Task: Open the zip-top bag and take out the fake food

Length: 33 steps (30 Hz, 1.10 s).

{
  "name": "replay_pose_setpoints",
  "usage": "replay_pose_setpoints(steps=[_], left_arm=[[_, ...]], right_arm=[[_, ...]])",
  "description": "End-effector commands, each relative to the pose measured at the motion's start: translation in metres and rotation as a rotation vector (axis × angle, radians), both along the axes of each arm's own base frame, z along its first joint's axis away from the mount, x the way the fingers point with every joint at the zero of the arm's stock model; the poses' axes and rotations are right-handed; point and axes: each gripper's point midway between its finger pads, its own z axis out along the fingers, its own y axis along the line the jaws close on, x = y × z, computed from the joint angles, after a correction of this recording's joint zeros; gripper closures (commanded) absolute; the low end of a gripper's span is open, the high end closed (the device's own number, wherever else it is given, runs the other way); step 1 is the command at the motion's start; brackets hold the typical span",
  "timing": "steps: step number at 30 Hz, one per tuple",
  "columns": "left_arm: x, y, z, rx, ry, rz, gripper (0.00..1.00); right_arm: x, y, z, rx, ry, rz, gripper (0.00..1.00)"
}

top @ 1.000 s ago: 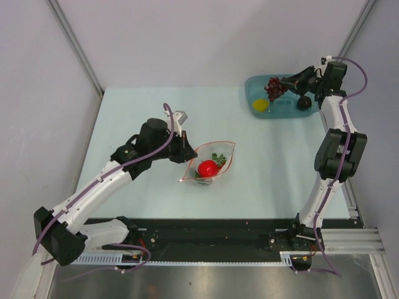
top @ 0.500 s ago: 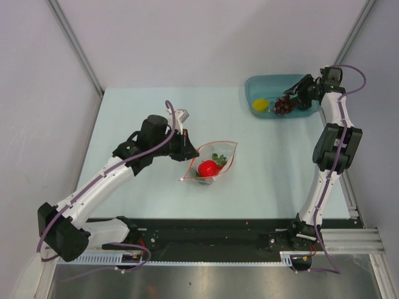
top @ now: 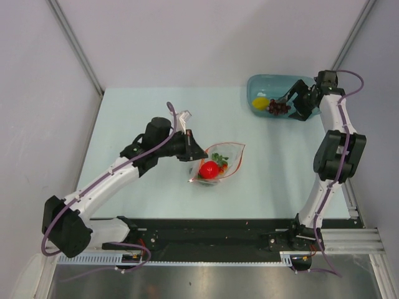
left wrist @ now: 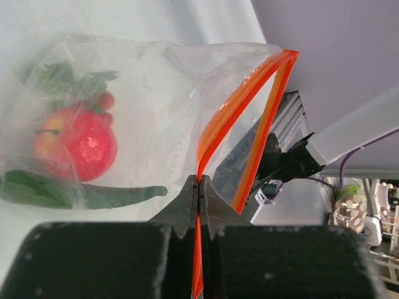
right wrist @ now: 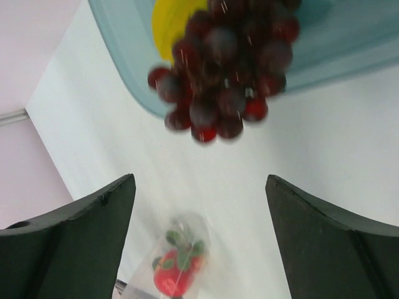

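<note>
The zip-top bag point(top: 219, 163) lies mid-table with its mouth spread open. My left gripper point(top: 197, 153) is shut on its orange zipper strip point(left wrist: 237, 118); the jaws point(left wrist: 198, 182) pinch the strip flat. Inside the bag show a red round fruit point(left wrist: 78, 143), a slim green vegetable point(left wrist: 100, 195) and some green leaves. My right gripper point(top: 288, 103) is open over the teal tray point(top: 269, 81), nothing between its fingers point(right wrist: 199, 182). The dark grape bunch point(right wrist: 227, 62), blurred, hangs free beyond the fingertips at the tray's near edge, beside the yellow piece point(top: 260, 102).
The teal tray point(right wrist: 355, 43) stands at the table's back right corner. Grey walls and frame posts close the back and sides. The black rail with both arm bases runs along the near edge.
My right gripper opened and let go of the grape bunch, which is still falling toward the tray. The left arm shifted the bag slightly right.
</note>
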Motion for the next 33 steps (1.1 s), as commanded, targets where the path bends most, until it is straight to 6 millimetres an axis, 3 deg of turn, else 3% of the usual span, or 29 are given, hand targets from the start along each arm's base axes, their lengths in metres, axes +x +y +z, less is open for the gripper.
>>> replay_pose_setpoints(steps=[1,7,9,11,12,13,14,15,16,19,20,21,22,23,24,27,29,30,31,32,33], left_arm=[[0.002,-0.017,0.015,-0.083,-0.015,-0.011,1.0],[-0.012,-0.034,0.013,-0.084,-0.001,-0.053,1.0],[-0.014,-0.035,0.016,-0.082,-0.014,-0.054,1.0],[-0.018,-0.035,0.013,-0.074,-0.01,-0.056,1.0],[-0.019,-0.035,0.012,-0.074,-0.004,-0.054,1.0],[-0.021,-0.034,0.013,-0.078,-0.005,-0.054,1.0],[-0.023,-0.034,0.011,-0.074,0.003,-0.058,1.0],[-0.025,-0.033,0.012,-0.074,0.0,-0.06,1.0],[-0.027,-0.033,0.012,-0.071,-0.004,-0.062,1.0],[-0.03,-0.031,0.009,-0.059,0.005,-0.067,1.0],[-0.031,-0.032,0.01,-0.06,0.005,-0.068,1.0],[-0.031,-0.032,0.009,-0.06,0.007,-0.07,1.0],[-0.031,-0.033,0.01,-0.062,0.009,-0.076,1.0],[-0.031,-0.034,0.01,-0.06,0.008,-0.08,1.0],[-0.031,-0.035,0.01,-0.057,0.009,-0.081,1.0],[-0.029,-0.038,0.01,-0.05,0.009,-0.083,1.0],[-0.025,-0.037,0.009,-0.04,0.003,-0.056,1.0],[-0.024,-0.038,0.009,-0.04,0.001,-0.048,1.0],[-0.022,-0.037,0.008,-0.038,0.0,-0.037,1.0],[-0.021,-0.037,0.008,-0.039,0.003,-0.027,1.0],[-0.019,-0.036,0.006,-0.037,0.001,-0.011,1.0]], right_arm=[[-0.031,0.01,0.044,0.0,-0.088,0.044,0.09],[-0.023,0.022,0.037,0.039,-0.087,0.071,0.09],[-0.011,0.021,0.042,0.006,-0.13,0.067,0.09],[-0.001,0.026,0.027,0.008,-0.095,0.072,0.1],[0.007,0.027,0.031,0.009,-0.112,0.077,0.11],[0.015,0.028,0.016,0.008,-0.095,0.08,0.11],[0.022,0.031,0.013,-0.004,-0.103,0.089,0.12],[0.032,0.033,0.023,-0.013,-0.134,0.092,0.12],[0.039,0.035,0.007,-0.005,-0.107,0.101,0.12],[0.056,0.05,0.012,0.029,-0.141,0.124,0.12],[0.063,0.055,0.002,0.037,-0.135,0.137,0.12],[0.067,0.058,0.004,0.032,-0.143,0.151,0.13],[0.074,0.06,0.025,0.027,-0.182,0.16,0.13],[0.078,0.063,0.019,0.034,-0.177,0.173,0.12],[0.08,0.066,0.025,0.037,-0.192,0.182,0.12],[0.078,0.063,0.051,0.016,-0.203,0.156,0.12],[0.06,0.064,0.046,0.017,-0.133,0.147,0.11],[0.047,0.067,0.07,0.009,-0.157,0.151,0.11],[0.037,0.071,0.074,0.008,-0.15,0.153,0.11],[0.019,0.076,0.058,0.017,-0.089,0.163,0.11],[0.003,0.079,0.084,0.008,-0.129,0.173,0.11]])
